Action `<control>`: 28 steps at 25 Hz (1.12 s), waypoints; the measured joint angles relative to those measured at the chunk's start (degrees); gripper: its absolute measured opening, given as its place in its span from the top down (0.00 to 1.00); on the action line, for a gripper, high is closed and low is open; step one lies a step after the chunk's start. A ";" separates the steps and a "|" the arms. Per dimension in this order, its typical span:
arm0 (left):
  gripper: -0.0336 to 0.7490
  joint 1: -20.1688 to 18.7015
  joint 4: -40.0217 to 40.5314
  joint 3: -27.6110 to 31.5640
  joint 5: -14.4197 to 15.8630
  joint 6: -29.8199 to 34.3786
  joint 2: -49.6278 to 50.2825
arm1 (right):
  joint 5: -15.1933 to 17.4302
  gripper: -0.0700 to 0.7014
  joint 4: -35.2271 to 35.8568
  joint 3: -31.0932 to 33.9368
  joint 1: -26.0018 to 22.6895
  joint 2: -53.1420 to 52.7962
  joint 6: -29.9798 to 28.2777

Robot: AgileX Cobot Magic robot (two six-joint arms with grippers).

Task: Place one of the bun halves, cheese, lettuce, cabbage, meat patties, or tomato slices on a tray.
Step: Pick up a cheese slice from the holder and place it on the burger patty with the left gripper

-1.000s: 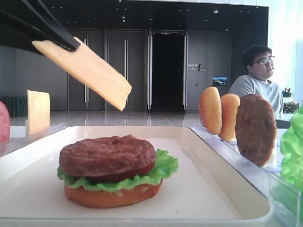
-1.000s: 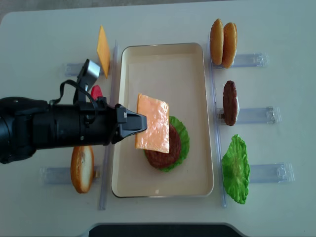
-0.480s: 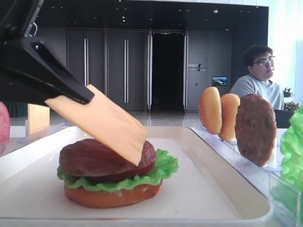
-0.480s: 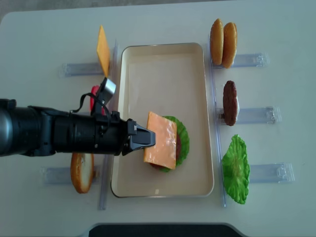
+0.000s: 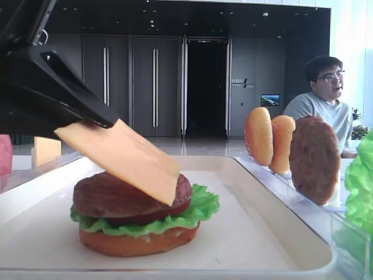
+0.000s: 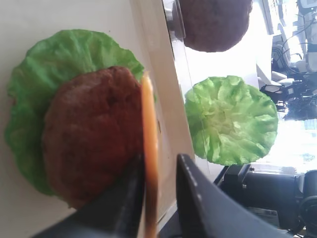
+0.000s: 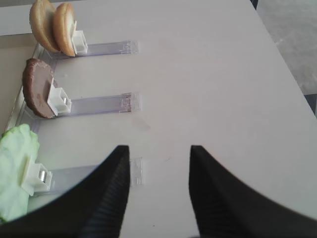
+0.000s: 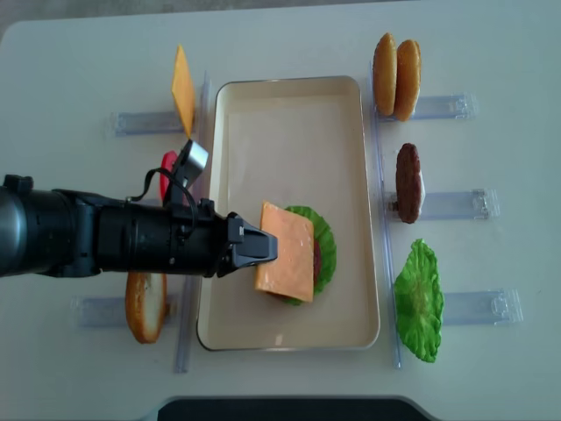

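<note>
While the left gripper [image 8: 263, 248] stands at the tray's [image 8: 289, 92] nine o'clock, its jaws flank the cheese [image 8: 286, 252].
Cheese tilted, lower edge touching the meat patty [image 5: 125, 195]; grip or release: cannot tell; right gripper [image 7: 158, 191] jaws apart, holding nothing.

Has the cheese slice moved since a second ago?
Yes. The cheese slice came down from above the stacked meat patty; its lower edge now rests on the patty, with the left pincer at its upper edge.
</note>
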 joint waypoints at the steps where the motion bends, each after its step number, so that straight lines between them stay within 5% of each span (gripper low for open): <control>1: 0.62 0.00 0.00 0.00 0.05 -0.44 0.00 | 0.00 0.55 0.00 0.00 0.00 0.00 0.00; 4: 0.38 0.00 0.00 0.00 0.10 -1.28 0.00 | 0.00 0.55 0.00 0.00 0.00 0.00 0.00; 7: 0.27 0.00 0.00 -0.84 0.16 -2.29 0.05 | 0.00 0.55 0.00 0.00 0.00 0.00 0.00; 11: 0.25 0.00 2.17 -5.32 0.16 -8.13 0.05 | 0.00 0.55 0.06 0.00 0.00 0.00 0.00; 28: 0.24 0.00 48.69 -22.04 -1.27 -51.93 -1.56 | 0.00 0.55 0.18 0.00 0.00 0.00 0.00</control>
